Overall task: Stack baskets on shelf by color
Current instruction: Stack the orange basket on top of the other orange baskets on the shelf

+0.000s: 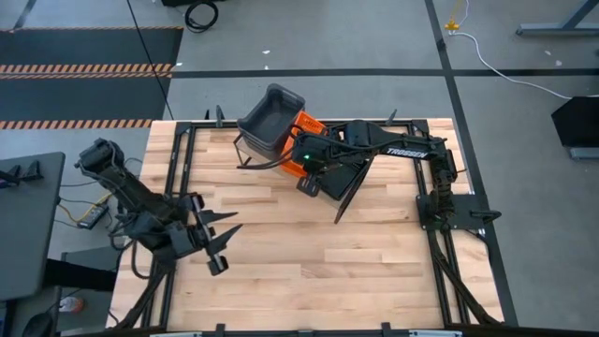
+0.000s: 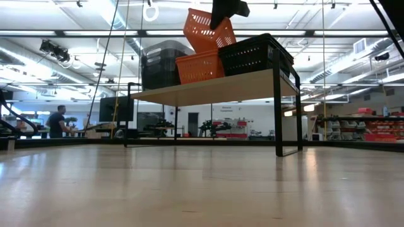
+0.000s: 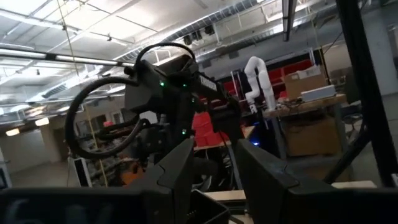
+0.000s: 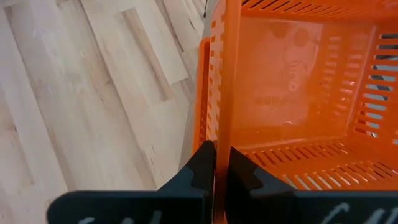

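The shelf (image 2: 208, 88) stands at the table's far side and carries a grey basket (image 2: 161, 66), an orange basket (image 2: 199, 68) and a black basket (image 2: 252, 57) side by side. A second orange basket (image 2: 207, 28) sits tilted above the first, its lower end at that one's rim. My right gripper (image 4: 222, 154) is shut on this tilted basket; in the high view it (image 1: 307, 159) reaches in from the table's right. My left gripper (image 1: 211, 241) hangs open over the table's left part, far from the shelf. My right gripper pinches the tilted orange basket's side wall at its rim (image 4: 222, 124), one finger (image 4: 239, 169) inside the basket and one (image 4: 202, 165) outside. It comes from above. The basket is tilted; its lower end dips into the orange basket (image 4: 204, 93) beneath.
Black metal frames (image 1: 435, 211) run along the table's left and right edges. Bare wooden tabletop (image 1: 309, 253) lies between the shelf and the near edge. A person (image 2: 58, 121) stands in the room far behind the table.
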Motion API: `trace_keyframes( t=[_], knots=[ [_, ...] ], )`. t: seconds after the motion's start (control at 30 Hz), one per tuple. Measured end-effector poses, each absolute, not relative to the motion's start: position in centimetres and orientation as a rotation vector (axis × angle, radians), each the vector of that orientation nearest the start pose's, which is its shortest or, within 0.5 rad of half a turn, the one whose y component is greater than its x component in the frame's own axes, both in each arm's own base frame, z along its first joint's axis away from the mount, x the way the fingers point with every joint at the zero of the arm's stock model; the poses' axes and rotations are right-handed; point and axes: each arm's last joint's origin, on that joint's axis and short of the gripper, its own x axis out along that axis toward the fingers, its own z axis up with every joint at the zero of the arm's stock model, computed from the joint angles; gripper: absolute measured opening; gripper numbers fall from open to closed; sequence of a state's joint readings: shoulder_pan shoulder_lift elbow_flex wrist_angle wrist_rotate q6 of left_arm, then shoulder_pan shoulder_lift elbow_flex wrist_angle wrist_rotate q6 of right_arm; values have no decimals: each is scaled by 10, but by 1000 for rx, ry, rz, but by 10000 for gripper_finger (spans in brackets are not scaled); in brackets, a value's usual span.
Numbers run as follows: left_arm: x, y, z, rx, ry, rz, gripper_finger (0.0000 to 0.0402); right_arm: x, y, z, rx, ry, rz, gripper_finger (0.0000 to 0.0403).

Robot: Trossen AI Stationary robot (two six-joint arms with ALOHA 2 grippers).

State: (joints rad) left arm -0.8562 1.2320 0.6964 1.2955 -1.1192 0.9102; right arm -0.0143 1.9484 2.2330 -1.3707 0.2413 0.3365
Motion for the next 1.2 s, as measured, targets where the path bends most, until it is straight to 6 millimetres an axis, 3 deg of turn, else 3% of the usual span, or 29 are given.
trace_keyframes(
  t=[0.33,0.53,0.87,1.2],
  knots=[
    [165,-161,336,247,-265,380,130,380,-13,383,145,1066,-405,31],
    [166,-162,336,250,-263,379,130,382,-13,369,135,1113,-410,69],
    [166,-161,336,249,-263,380,130,385,-13,369,128,1087,-426,146],
    [166,-161,336,247,-264,380,130,382,-8,367,134,1142,-345,156]
  ],
)
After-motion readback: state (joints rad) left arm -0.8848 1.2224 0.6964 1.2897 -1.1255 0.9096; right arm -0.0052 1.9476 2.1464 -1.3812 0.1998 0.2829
